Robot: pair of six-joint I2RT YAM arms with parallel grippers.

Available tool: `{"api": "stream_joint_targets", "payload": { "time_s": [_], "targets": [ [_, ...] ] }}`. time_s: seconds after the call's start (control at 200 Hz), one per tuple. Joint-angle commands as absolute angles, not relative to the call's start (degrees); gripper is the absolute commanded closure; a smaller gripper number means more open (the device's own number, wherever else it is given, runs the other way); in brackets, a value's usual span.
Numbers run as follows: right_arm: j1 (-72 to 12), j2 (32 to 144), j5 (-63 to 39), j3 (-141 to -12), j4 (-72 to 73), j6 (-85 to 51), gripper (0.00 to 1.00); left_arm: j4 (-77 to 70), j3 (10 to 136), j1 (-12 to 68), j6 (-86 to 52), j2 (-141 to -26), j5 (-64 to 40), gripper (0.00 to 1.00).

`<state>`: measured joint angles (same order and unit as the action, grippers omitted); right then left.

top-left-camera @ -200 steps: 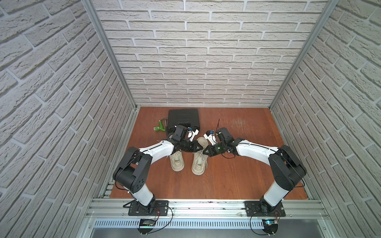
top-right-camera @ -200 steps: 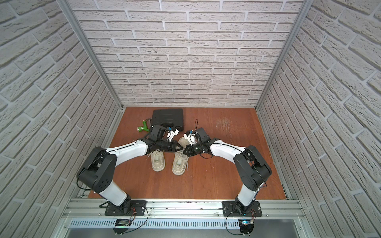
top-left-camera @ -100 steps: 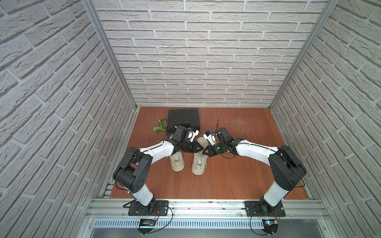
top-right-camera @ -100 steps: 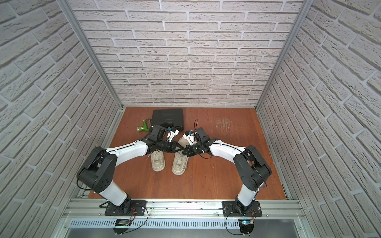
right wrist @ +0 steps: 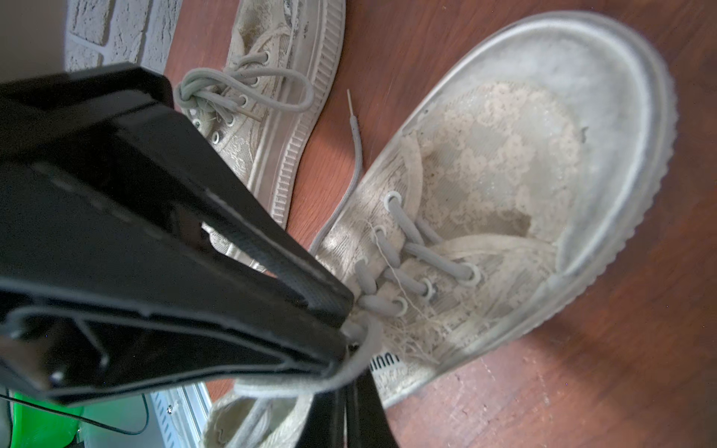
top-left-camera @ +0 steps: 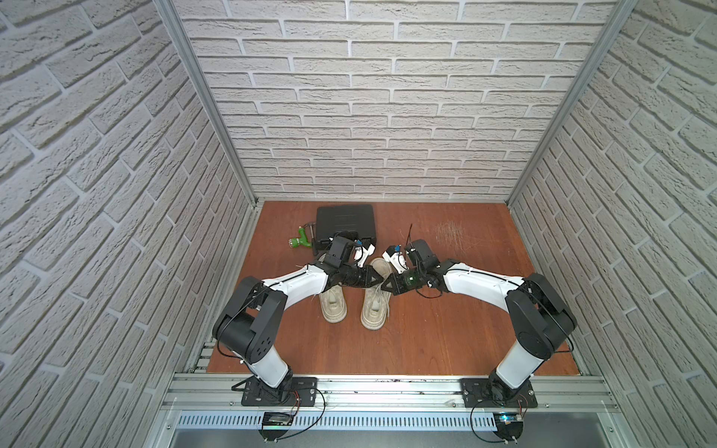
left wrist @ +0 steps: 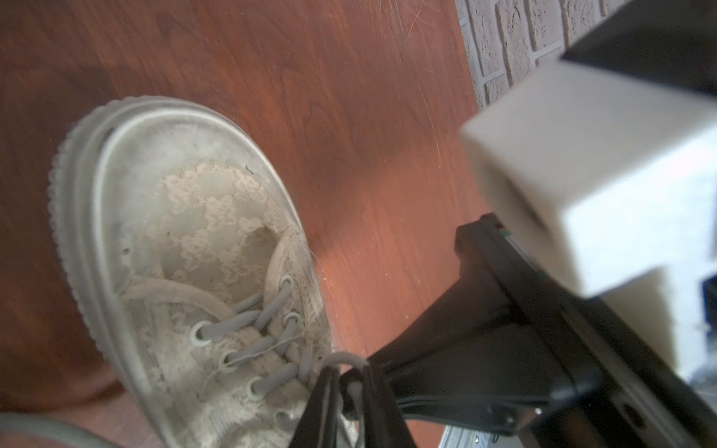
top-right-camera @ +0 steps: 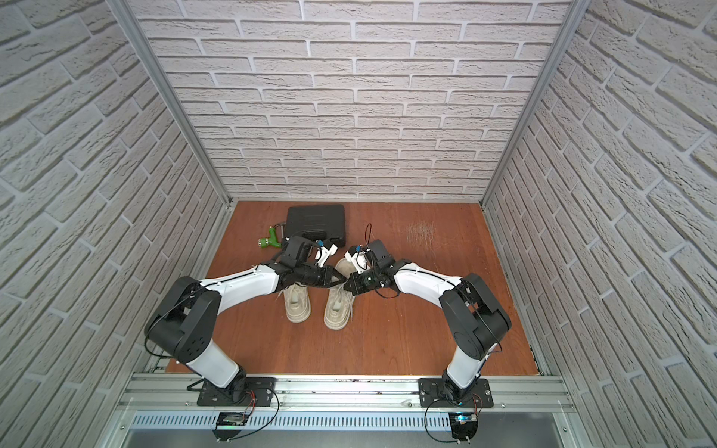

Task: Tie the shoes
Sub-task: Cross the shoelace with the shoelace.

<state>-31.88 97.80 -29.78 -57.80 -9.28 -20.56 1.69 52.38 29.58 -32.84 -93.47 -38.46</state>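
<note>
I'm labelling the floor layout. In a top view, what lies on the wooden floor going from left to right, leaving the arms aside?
green tool → shoe under the left arm → shoe beside it → scratched patch of floor. The black case spans several of these, so it is left out.

Reddish wood bench (top-left-camera: 446,341) carried two off-white shoes (top-left-camera: 333,308) side by side mid-bench, toes toward the back wall. Black case (top-left-camera: 345,223) lay at the back, green-handled tool (top-left-camera: 300,242) just beside it.
</note>
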Motion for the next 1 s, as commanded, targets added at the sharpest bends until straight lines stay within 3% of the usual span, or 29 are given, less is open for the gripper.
{"api": "stream_joint_targets", "payload": {
  "time_s": [0.0, 0.165, 0.995],
  "targets": [
    [-32.6, 97.4, -30.7, -59.0, -8.5, -20.0, 0.97, 0.0, 51.8, 29.9, -32.4, -93.3, -39.2, 0.86],
    [-32.7, 97.9, -30.5, -59.9, -8.7, -20.0, 0.97, -0.3, 51.4, 30.1, -32.7, -93.2, -40.0, 0.80],
    [-31.7, 96.8, -26.9, -60.0, -8.4, -22.4, 0.97, -0.8, 50.9, 31.2, -32.9, -93.3, -40.0, 0.79]
  ]
}}
